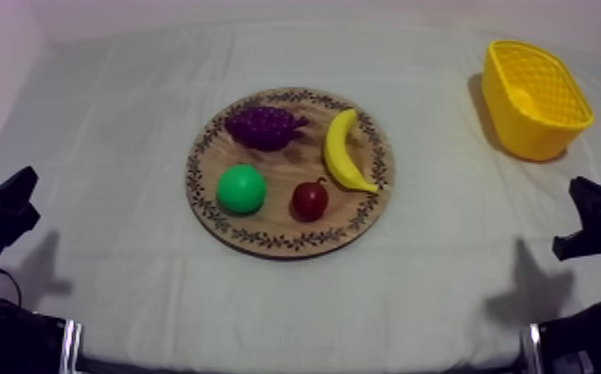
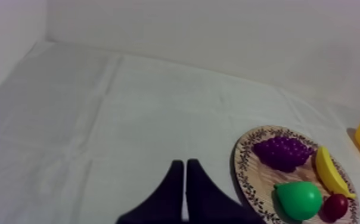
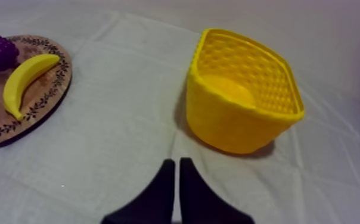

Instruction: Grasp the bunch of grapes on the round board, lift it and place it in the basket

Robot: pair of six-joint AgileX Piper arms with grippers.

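Observation:
A purple bunch of grapes [image 1: 262, 126] lies on the far left part of the round wooden board [image 1: 369, 204] in the middle of the table. The yellow basket [image 1: 533, 97] stands at the far right and holds nothing I can see. My left gripper [image 1: 11, 204] hovers above the table at the left edge, well apart from the board; in the left wrist view its fingers [image 2: 185, 186] lie together as a narrow wedge, with the grapes [image 2: 282, 152] beyond. My right gripper [image 1: 591, 214] hovers above the table at the right, its fingers [image 3: 176, 184] also shut, short of the basket [image 3: 242, 95].
Also on the board are a banana [image 1: 341, 149], a green pear [image 1: 241, 189] and a small red fruit [image 1: 310, 199]. Bare grey-white cloth [image 1: 115, 149] surrounds the board, with open cloth between board and basket.

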